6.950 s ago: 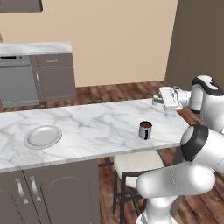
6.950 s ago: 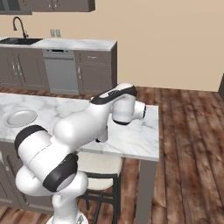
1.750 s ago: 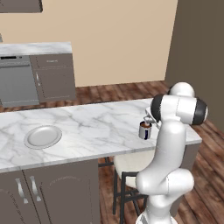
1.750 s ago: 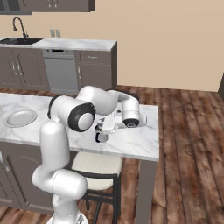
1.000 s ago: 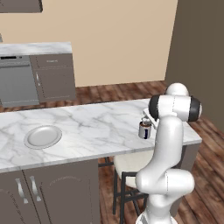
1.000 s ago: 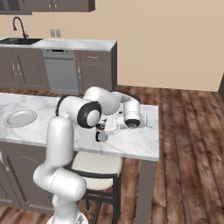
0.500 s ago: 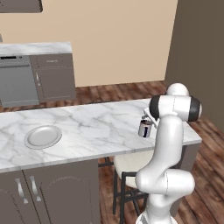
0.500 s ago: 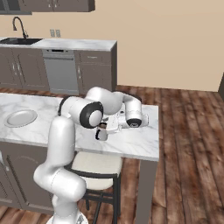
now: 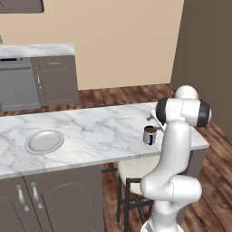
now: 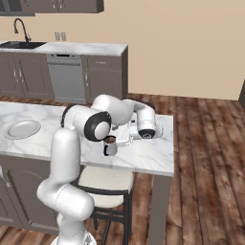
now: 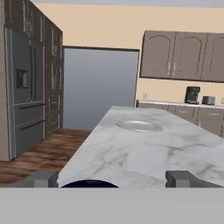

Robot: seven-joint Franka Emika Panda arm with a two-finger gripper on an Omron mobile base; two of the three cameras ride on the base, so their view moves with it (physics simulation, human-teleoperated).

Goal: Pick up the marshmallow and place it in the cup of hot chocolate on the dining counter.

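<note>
The tool (image 11: 112,178) stands wide open just above the cup of hot chocolate (image 9: 150,135), its two tips spread to either side of the dark rim and nothing between them. The marshmallow is too small to make out; judging by the empty tool over the cup, it has probably gone in. The cup stands on the bench (image 9: 99,131), well apart from the grey plate (image 9: 44,141). Likely only retreat remains.

Cup of hot chocolate (image 11: 89,184): in the hand view just a dark rim arc, the rest cut off below. Fingers (image 11: 41,179) cut off low there too; in the right base view the gripper is partly visible. Marshmallow: too small to make out; whether it sits in the cup cannot be told.
</note>
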